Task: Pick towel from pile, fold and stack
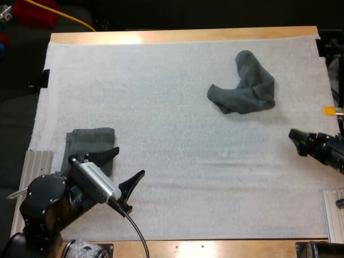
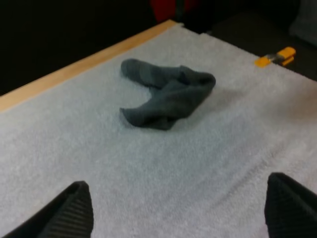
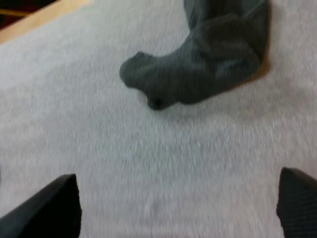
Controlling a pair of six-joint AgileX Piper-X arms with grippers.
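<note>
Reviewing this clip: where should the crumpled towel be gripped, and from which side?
Probably grip the crumpled towel at its bunched middle, from above with the nearer, open right end effector: cloth piles into folds there, while its outer lobes lie flatter.

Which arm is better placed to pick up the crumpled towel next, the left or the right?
The right, probably. The right gripper is open and closer to the crumpled towel on the far right part of the mat. The left gripper, also open, is beside the folded towel, across the mat.
</note>
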